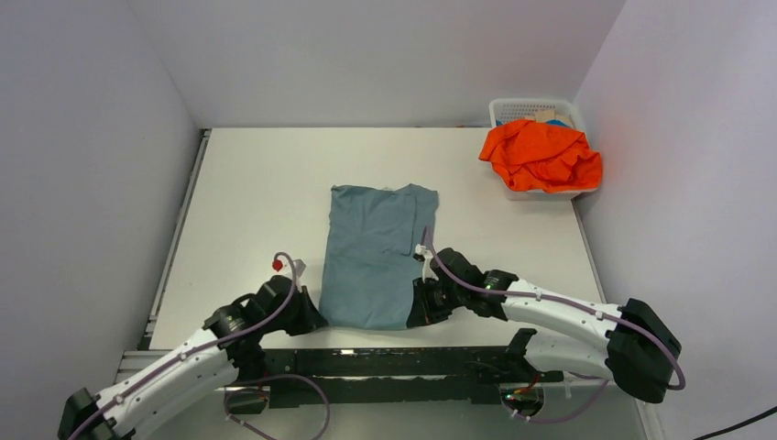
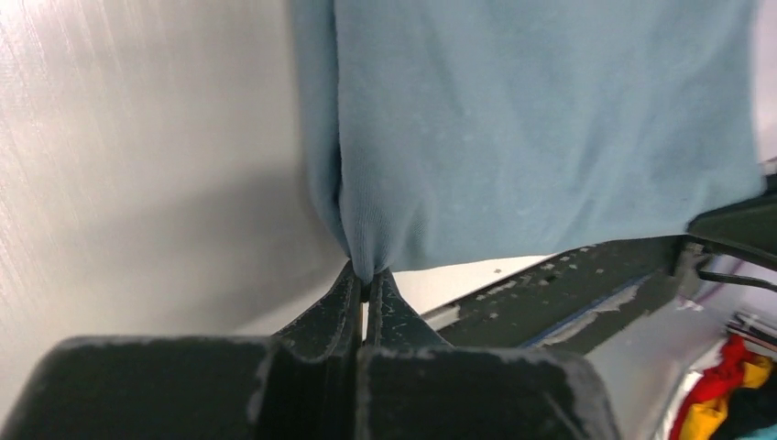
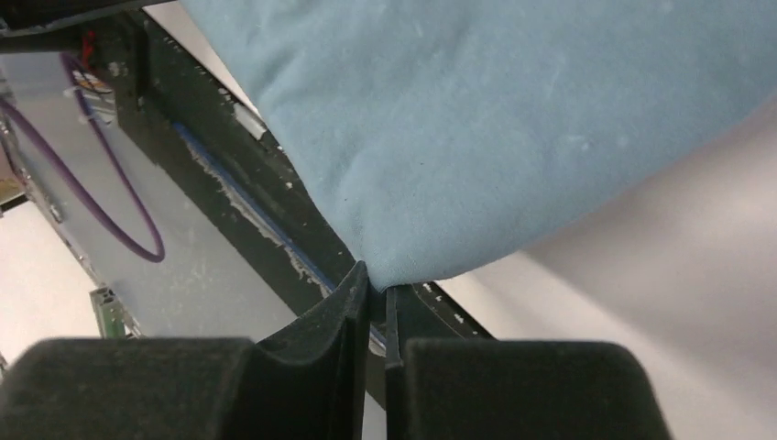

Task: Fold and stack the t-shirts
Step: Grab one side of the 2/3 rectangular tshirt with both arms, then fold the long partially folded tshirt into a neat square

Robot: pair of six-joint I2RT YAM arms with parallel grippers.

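The slate blue-grey t-shirt lies in the middle of the table, folded into a rectangle. My left gripper is shut on its near left corner; the left wrist view shows the cloth pinched at the fingertips. My right gripper is shut on its near right corner; the right wrist view shows the cloth pinched at the tips. The orange t-shirt lies crumpled on the white mesh basket at the far right.
The black arm mount rail runs along the table's near edge, just on the near side of both grippers. Grey walls close in left, back and right. The basket stands in the far right corner.
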